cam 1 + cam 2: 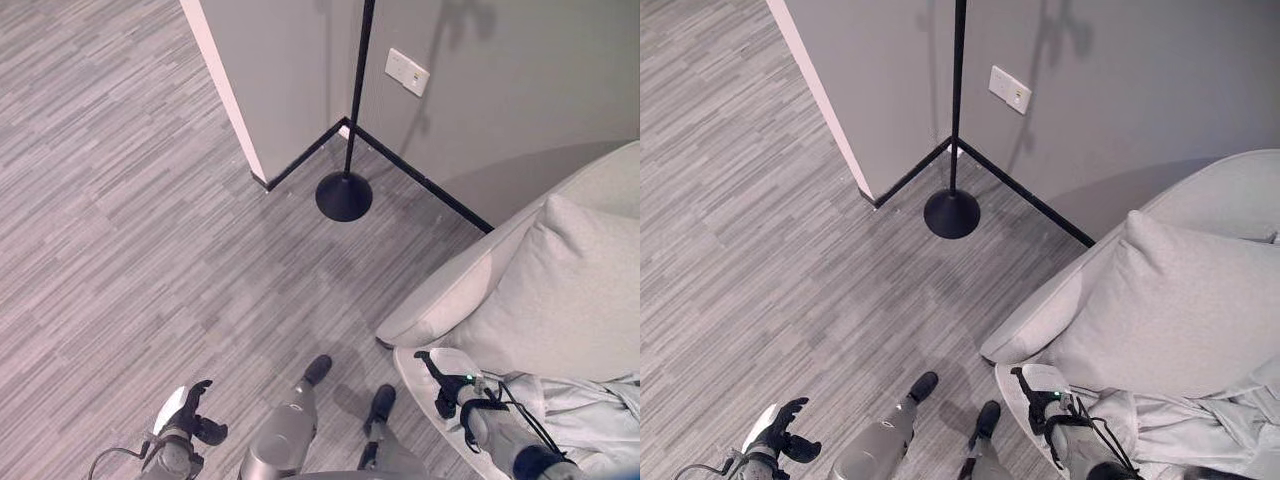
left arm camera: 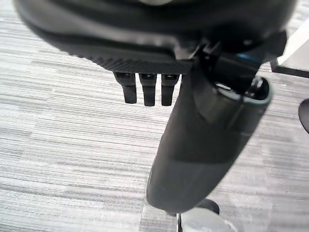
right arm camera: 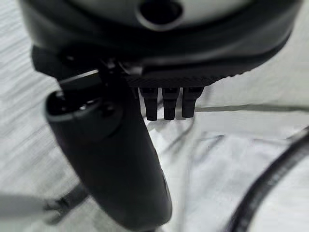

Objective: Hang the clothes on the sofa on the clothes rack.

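Observation:
A pale grey garment (image 1: 590, 412) lies crumpled on the seat of the light grey sofa (image 1: 445, 292), below a big cushion (image 1: 570, 300). My right hand (image 1: 448, 385) hovers at the seat's front corner, just left of the garment, open and holding nothing; its wrist view shows the cloth (image 3: 231, 159) past straight fingers (image 3: 165, 104). The clothes rack (image 1: 344, 195) is a black pole on a round base, standing in the wall corner farther ahead. My left hand (image 1: 185, 418) hangs open over the floor at the lower left, with its thumb (image 2: 203, 145) free.
Grey walls meet in a corner behind the rack, with a white wall plate (image 1: 407, 72) on the right one. A protruding wall edge (image 1: 235, 110) stands to the left of the rack. Grey plank floor (image 1: 130, 230) spreads between me and the rack.

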You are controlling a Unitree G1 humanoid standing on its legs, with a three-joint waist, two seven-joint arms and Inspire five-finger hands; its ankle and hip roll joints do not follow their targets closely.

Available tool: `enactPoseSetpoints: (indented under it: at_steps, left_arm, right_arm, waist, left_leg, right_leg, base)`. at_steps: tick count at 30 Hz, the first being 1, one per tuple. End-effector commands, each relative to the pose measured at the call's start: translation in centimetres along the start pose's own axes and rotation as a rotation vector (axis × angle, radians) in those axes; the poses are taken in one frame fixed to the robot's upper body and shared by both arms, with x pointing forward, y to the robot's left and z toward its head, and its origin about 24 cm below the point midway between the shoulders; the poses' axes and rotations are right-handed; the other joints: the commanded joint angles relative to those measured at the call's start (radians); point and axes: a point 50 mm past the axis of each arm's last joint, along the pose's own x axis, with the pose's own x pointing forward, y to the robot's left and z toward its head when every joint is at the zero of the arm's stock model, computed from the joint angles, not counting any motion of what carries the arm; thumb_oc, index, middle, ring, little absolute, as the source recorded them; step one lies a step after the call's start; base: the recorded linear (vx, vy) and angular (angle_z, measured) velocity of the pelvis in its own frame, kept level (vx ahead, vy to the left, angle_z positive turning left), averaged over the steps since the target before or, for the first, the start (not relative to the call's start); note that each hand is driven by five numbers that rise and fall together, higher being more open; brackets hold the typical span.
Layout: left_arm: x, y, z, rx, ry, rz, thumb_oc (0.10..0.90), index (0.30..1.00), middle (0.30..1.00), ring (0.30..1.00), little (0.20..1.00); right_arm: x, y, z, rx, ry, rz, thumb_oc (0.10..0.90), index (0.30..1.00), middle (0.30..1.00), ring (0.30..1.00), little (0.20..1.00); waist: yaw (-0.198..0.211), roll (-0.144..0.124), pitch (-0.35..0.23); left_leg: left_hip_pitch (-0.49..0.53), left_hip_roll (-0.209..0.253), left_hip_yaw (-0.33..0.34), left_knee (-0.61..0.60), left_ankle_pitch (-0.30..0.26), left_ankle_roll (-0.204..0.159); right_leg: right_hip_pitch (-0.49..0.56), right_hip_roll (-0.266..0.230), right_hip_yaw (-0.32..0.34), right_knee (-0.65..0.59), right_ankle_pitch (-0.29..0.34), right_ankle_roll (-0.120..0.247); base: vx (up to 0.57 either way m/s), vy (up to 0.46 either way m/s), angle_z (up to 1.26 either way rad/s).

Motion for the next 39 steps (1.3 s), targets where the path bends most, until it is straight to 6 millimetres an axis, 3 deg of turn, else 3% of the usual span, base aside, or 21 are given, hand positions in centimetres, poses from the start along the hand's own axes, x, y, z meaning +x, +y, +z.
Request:
enactPoseSetpoints:
  at_steps: [1, 2, 3, 5, 7, 10, 11, 12, 13, 14, 16, 17, 19, 21, 23, 24, 27, 29, 31, 35, 39]
  left_arm:
    - [0.2, 2.2, -0.4, 0.037, -0.009, 0.103, 0.800, 0.900, 0.900, 0.900, 0.900]
    - [0.3, 2.2, -0.3, 0.036, -0.011, 0.103, 0.800, 0.900, 0.900, 0.900, 0.900]
    - [0.5, 2.7, 0.4, 0.071, -0.050, 0.128, 0.800, 0.900, 0.900, 0.900, 0.900]
    - [1.2, 3.7, 2.3, 0.096, -0.117, 0.150, 0.800, 0.900, 0.900, 0.900, 0.900]
    - [1.3, 4.7, 3.3, 0.093, -0.173, 0.208, 0.800, 0.900, 0.900, 0.900, 0.900]
    - [1.2, 4.8, 3.3, 0.133, -0.192, 0.215, 0.800, 0.900, 0.900, 0.900, 0.900]
    - [1.3, 4.6, 3.7, 0.212, -0.226, 0.196, 0.800, 0.900, 0.900, 0.900, 0.900]
    - [1.2, 4.2, 3.4, 0.253, -0.222, 0.176, 0.800, 0.900, 0.900, 0.900, 0.900]
    - [1.2, 4.2, 3.4, 0.253, -0.224, 0.176, 0.800, 0.900, 0.900, 0.900, 0.900]
    - [1.1, 3.7, 3.2, 0.279, -0.226, 0.157, 0.800, 0.900, 0.900, 0.900, 0.900]
    - [0.8, 3.0, 2.8, 0.302, -0.234, 0.122, 0.800, 0.900, 0.900, 0.900, 0.900]
    - [0.7, 2.7, 2.3, 0.326, -0.218, 0.095, 0.800, 0.900, 0.900, 0.900, 0.900]
    - [0.4, 1.7, 2.0, 0.336, -0.217, 0.058, 0.800, 0.900, 0.900, 0.900, 0.900]
    - [0.1, 1.2, 1.5, 0.329, -0.199, 0.036, 0.800, 0.900, 0.900, 0.900, 0.900]
    - [0.5, 1.9, 1.9, 0.318, -0.192, 0.051, 0.800, 0.900, 0.900, 0.900, 0.900]
    - [0.5, 1.9, 1.9, 0.316, -0.192, 0.051, 0.800, 0.900, 0.900, 0.900, 0.900]
    - [0.6, 2.8, 1.7, 0.218, -0.163, 0.100, 0.800, 0.900, 0.900, 0.900, 0.900]
    - [0.9, 3.5, 2.4, 0.216, -0.184, 0.134, 0.800, 0.900, 0.900, 0.900, 0.900]
    - [1.2, 4.6, 3.4, 0.211, -0.216, 0.180, 0.800, 0.900, 0.900, 0.900, 0.900]
    - [1.0, 4.1, 3.7, 0.250, -0.270, 0.180, 0.800, 0.900, 0.900, 0.900, 0.900]
    - [0.8, 3.3, 4.4, 0.354, -0.340, 0.145, 0.800, 0.900, 0.900, 0.900, 0.900]
  right_arm:
    - [-1.6, -1.5, -5.3, -0.193, 0.068, -0.036, 0.800, 0.900, 0.900, 0.900, 0.900]
    - [-1.6, -1.6, -5.3, -0.194, 0.069, -0.038, 0.800, 0.900, 0.900, 0.900, 0.900]
    - [-1.6, -2.4, -6.3, -0.281, 0.093, -0.049, 0.800, 0.900, 0.900, 0.900, 0.900]
    - [-1.5, -3.6, -6.8, -0.272, 0.112, -0.107, 0.800, 0.900, 0.900, 0.900, 0.900]
    - [-2.0, -5.2, -7.9, -0.295, 0.128, -0.189, 0.800, 0.900, 0.900, 0.900, 0.900]
    - [-2.5, -7.5, -9.2, -0.378, 0.131, -0.274, 0.800, 0.900, 0.900, 0.900, 0.900]
    - [-2.4, -10.1, -10.1, -0.405, 0.143, -0.343, 0.800, 0.900, 0.900, 0.900, 0.900]
    - [-2.5, -10.8, -10.4, -0.415, 0.144, -0.363, 0.800, 0.900, 0.900, 0.900, 0.900]
    - [-2.6, -10.9, -10.4, -0.415, 0.145, -0.364, 0.800, 0.900, 0.900, 0.900, 0.900]
    - [-2.8, -10.7, -10.8, -0.425, 0.151, -0.362, 0.800, 0.900, 0.900, 0.900, 0.900]
    - [-3.4, -10.8, -12.6, -0.510, 0.190, -0.319, 0.800, 0.900, 0.900, 0.900, 0.900]
    - [-3.9, -11.4, -13.9, -0.557, 0.229, -0.291, 0.800, 0.900, 0.900, 0.900, 0.900]
    - [-4.3, -11.5, -14.6, -0.541, 0.262, -0.283, 0.800, 0.900, 0.900, 0.900, 0.900]
    - [-4.1, -13.8, -14.5, -0.556, 0.262, -0.347, 0.800, 0.900, 0.900, 0.900, 0.900]
    - [-4.5, -14.7, -15.2, -0.620, 0.289, -0.332, 0.800, 0.900, 0.900, 0.900, 0.900]
    - [-4.5, -14.8, -15.2, -0.621, 0.290, -0.332, 0.800, 0.900, 0.900, 0.900, 0.900]
    - [-4.5, -15.0, -15.3, -0.637, 0.300, -0.313, 0.800, 0.900, 0.900, 0.900, 0.900]
    - [-4.5, -14.6, -15.4, -0.684, 0.302, -0.281, 0.800, 0.900, 0.900, 0.900, 0.900]
    - [-3.7, -14.6, -14.7, -0.673, 0.291, -0.279, 0.800, 0.900, 0.900, 0.900, 0.900]
    - [-2.7, -11.2, -14.0, -0.631, 0.266, -0.185, 0.800, 0.900, 0.900, 0.900, 0.900]
    - [-1.9, -10.2, -13.6, -0.639, 0.269, -0.168, 0.800, 0.900, 0.900, 0.900, 0.900]
  waist:
    - [0.019, 0.078, 0.025]
    - [0.023, 0.078, 0.028]
    - [0.043, 0.121, 0.036]
    - [0.031, 0.102, 0.050]
    - [0.028, 0.094, 0.070]
    - [0.002, 0.080, 0.067]
    - [-0.022, 0.072, 0.077]
    - [-0.034, 0.070, 0.075]
    - [-0.033, 0.070, 0.075]
    - [-0.036, 0.066, 0.068]
    - [-0.042, 0.055, 0.060]
    - [-0.048, 0.061, 0.053]
    - [-0.056, 0.071, 0.035]
    - [-0.079, 0.103, 0.061]
    - [-0.101, 0.121, 0.079]
    - [-0.100, 0.120, 0.077]
    - [-0.064, 0.150, 0.057]
    - [-0.061, 0.156, 0.063]
    - [-0.056, 0.137, 0.088]
    - [-0.034, 0.088, 0.074]
    - [-0.038, 0.083, 0.075]
  left_leg:
    - [0.082, 0.011, -0.083, -0.163, 0.017, 0.067]
    - [0.080, 0.010, -0.079, -0.163, 0.020, 0.066]
    - [0.074, 0.023, -0.090, -0.163, 0.029, 0.080]
    - [0.051, 0.021, -0.096, -0.163, 0.048, 0.059]
    - [-0.022, 0.034, -0.109, -0.163, 0.084, 0.024]
    - [-0.076, 0.043, -0.143, -0.163, 0.089, 0.006]
    - [-0.079, 0.031, -0.131, -0.163, 0.071, 0.017]
    - [-0.056, 0.026, -0.097, -0.163, 0.043, 0.042]
    - [-0.058, 0.025, -0.095, -0.163, 0.045, 0.043]
    - [-0.032, 0.020, -0.050, -0.163, 0.020, 0.070]
    - [-0.035, -0.045, 0.064, -0.049, -0.075, 0.112]
    - [-0.030, -0.057, 0.104, -0.051, -0.084, 0.117]
    - [-0.022, -0.061, 0.123, -0.059, -0.104, 0.127]
    - [-0.063, -0.097, 0.097, 0.015, -0.140, 0.149]
    - [-0.101, -0.108, 0.089, 0.069, -0.149, 0.160]
    - [-0.105, -0.110, 0.092, 0.069, -0.148, 0.161]
    - [-0.115, -0.085, 0.072, 0.035, -0.119, 0.169]
    - [-0.111, -0.077, 0.051, 0.030, -0.105, 0.177]
    - [-0.121, -0.066, 0.055, 0.018, -0.087, 0.169]
    - [-0.151, -0.043, 0.023, -0.103, -0.004, 0.143]
    - [-0.169, -0.027, 0.006, -0.163, 0.031, 0.130]
  right_leg:
    - [0.015, 0.064, 0.013, 0.145, -0.160, -0.026]
    - [-0.002, 0.061, 0.018, 0.175, -0.172, -0.025]
    - [-0.072, 0.017, 0.053, 0.339, -0.191, -0.025]
    - [-0.047, 0.052, 0.131, 0.286, -0.232, -0.051]
    - [-0.046, 0.057, 0.097, 0.227, -0.215, -0.054]
    - [-0.061, 0.086, 0.056, 0.182, -0.208, -0.066]
    - [-0.086, 0.102, 0.062, 0.175, -0.206, -0.067]
    - [-0.098, 0.103, 0.069, 0.173, -0.201, -0.066]
    - [-0.101, 0.102, 0.070, 0.173, -0.199, -0.065]
    - [-0.103, 0.100, 0.082, 0.154, -0.192, -0.066]
    - [-0.132, 0.083, 0.089, 0.095, -0.154, -0.059]
    - [-0.147, 0.088, 0.080, 0.087, -0.148, -0.052]
    - [-0.153, 0.101, 0.092, 0.092, -0.157, -0.048]
    - [-0.230, 0.103, 0.081, 0.263, -0.197, -0.046]
    - [-0.340, 0.081, 0.146, 0.448, -0.203, -0.030]
    - [-0.350, 0.080, 0.150, 0.459, -0.206, -0.028]
    - [-0.355, -0.003, 0.201, 0.409, -0.167, -0.066]
    - [-0.301, -0.031, 0.281, 0.342, -0.105, -0.073]
    - [-0.265, -0.035, 0.276, 0.261, -0.064, -0.055]
    - [-0.228, -0.028, 0.212, 0.098, -0.038, -0.021]
    - [-0.266, -0.006, 0.203, 0.094, -0.044, -0.028]
  base:
    - [-0.17, -0.048, -0.23]
    - [-0.25, -0.060, -0.53]
    - [-0.16, -0.103, -0.69]
    - [-0.17, -0.334, -0.42]
    - [-0.24, -0.423, 0.25]
    - [-0.18, -0.308, 0.43]
    - [-0.11, -0.134, 0.51]
    - [-0.12, -0.124, 0.36]
    - [-0.02, -0.009, -0.05]
    - [-0.05, 0.013, -0.17]
    - [-0.08, 0.049, -0.34]
    - [-0.01, 0.042, -0.34]
    - [-0.01, 0.015, -0.05]
    - [-0.15, 0.057, 0.09]
    - [-0.13, 0.071, -0.15]
    - [-0.07, 0.108, -0.22]
    - [0.00, 0.074, -0.22]
    - [0.00, -0.064, -0.33]
    - [-0.06, -0.249, -0.10]
    - [-0.04, -0.281, -0.19]
    - [-0.03, -0.100, 0.13]
